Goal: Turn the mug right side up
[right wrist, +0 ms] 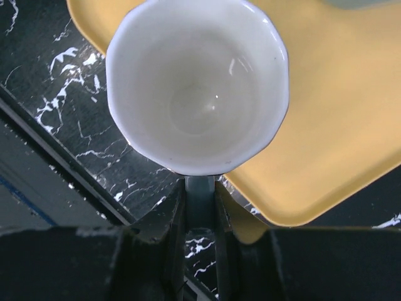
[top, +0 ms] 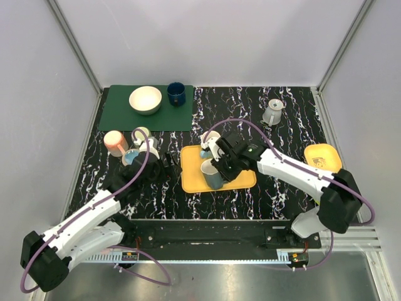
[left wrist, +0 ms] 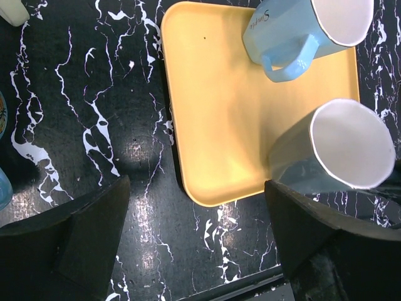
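Note:
A grey-blue mug with a white inside sits at the front of the yellow tray, its opening facing up. My right gripper is shut on the mug's handle; the mug fills the right wrist view above the fingers, over the tray's near-left corner. A light blue mug stands upright at the tray's back. My left gripper is open and empty over the table, left of the tray; its view shows the grey-blue mug and the light blue mug.
A green mat at the back left holds a white bowl and a dark blue cup. A pink cup and other mugs stand near the left arm. A grey jug is back right, a small yellow plate right.

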